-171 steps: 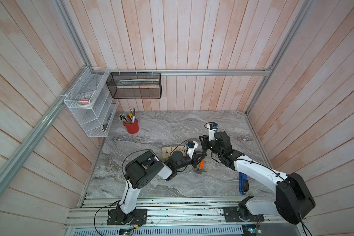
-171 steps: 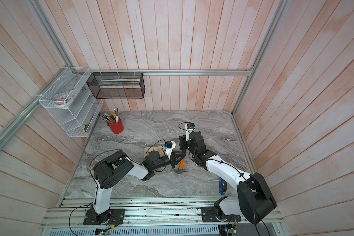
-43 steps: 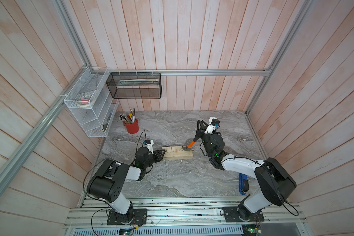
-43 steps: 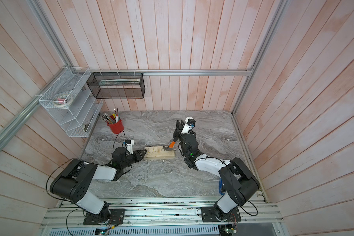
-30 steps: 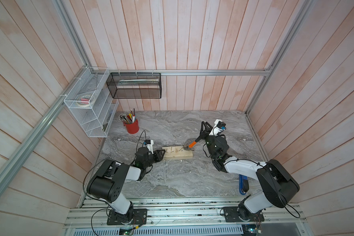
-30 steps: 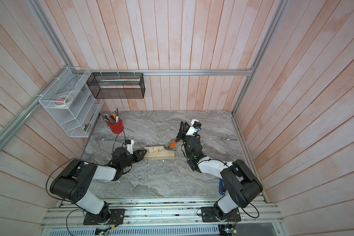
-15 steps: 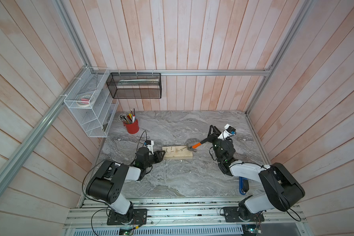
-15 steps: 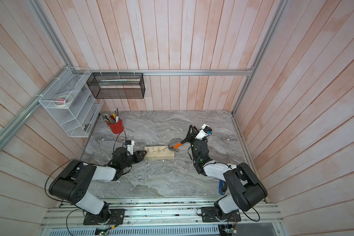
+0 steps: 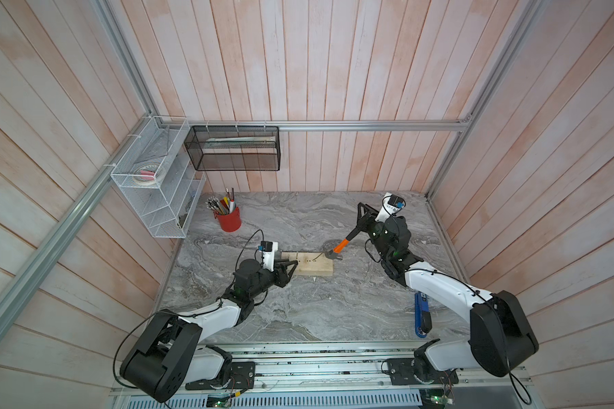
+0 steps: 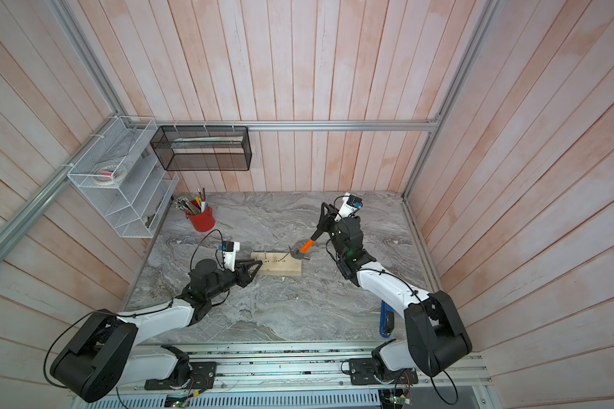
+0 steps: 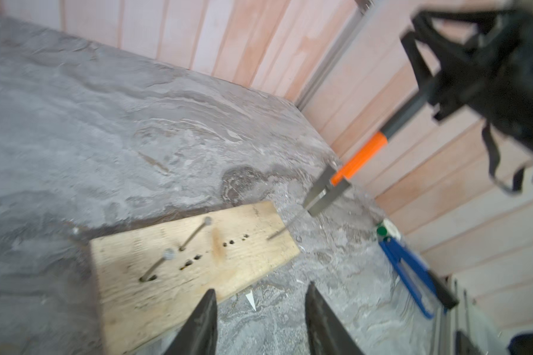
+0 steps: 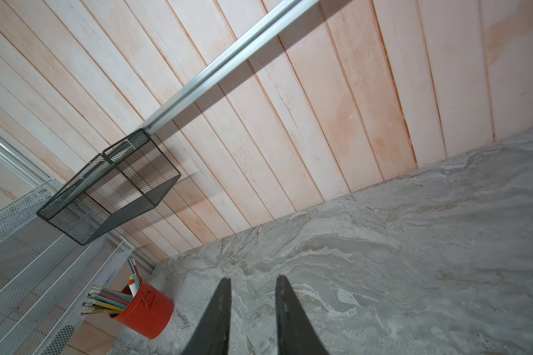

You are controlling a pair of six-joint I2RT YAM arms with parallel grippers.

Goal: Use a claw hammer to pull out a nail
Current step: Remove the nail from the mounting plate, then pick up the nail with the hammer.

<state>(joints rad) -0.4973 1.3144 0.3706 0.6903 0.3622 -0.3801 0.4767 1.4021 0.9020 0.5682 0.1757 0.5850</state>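
Observation:
The claw hammer (image 9: 341, 245) has a silver head, an orange neck and a black handle. My right gripper (image 9: 364, 212) is shut on the black handle, high above the table. The head (image 11: 325, 192) hangs just past the right end of the wooden block (image 9: 312, 267). A thin nail (image 11: 276, 235) leans from that end toward the claw, blurred. Two more nails (image 11: 194, 233) stand tilted in the block. At the block's left end my left gripper (image 9: 290, 267) is open, and only bare table shows between its fingers (image 11: 208, 310). The hammer is hidden in the right wrist view.
A red cup of pencils (image 9: 229, 219) stands at the back left below a white wire shelf (image 9: 156, 184) and a black mesh basket (image 9: 234, 148). A blue tool (image 9: 422, 313) lies at the front right. A small white chip (image 9: 314, 279) lies beside the block.
My right arm swung back to the right, carrying the hammer head from over the block to its right end. My left gripper's jaws widened and let go of the block's end.

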